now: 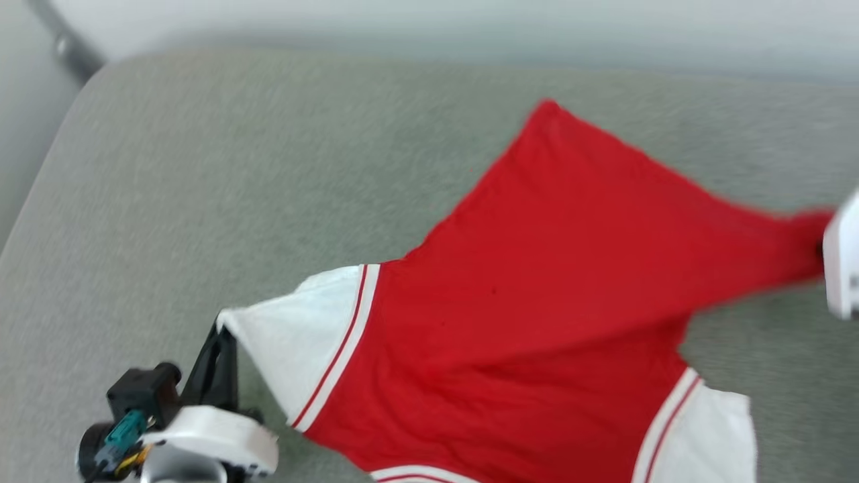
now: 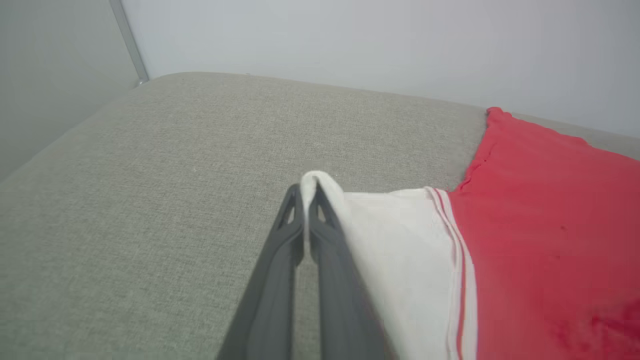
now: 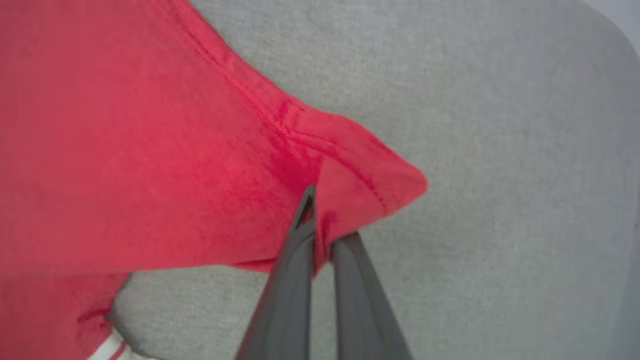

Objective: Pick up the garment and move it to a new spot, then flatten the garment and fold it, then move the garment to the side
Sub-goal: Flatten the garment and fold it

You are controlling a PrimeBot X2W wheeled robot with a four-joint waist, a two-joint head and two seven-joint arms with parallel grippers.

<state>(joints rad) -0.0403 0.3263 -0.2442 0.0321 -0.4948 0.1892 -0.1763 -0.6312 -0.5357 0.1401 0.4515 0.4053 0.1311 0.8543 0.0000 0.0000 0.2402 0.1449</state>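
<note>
The red jersey (image 1: 537, 282) is laid on the grey upholstered surface (image 1: 235, 168), stretched between both grippers. Its white sleeve tip is clamped by the left gripper (image 2: 306, 192); a red hem corner is pinched by the right gripper (image 3: 320, 225).

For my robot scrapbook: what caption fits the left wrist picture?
The left jaws pinch the white sleeve of the red garment over a grey fabric surface.

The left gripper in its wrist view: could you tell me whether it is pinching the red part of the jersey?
No, the left gripper is shut on the white sleeve of the jersey.
</note>
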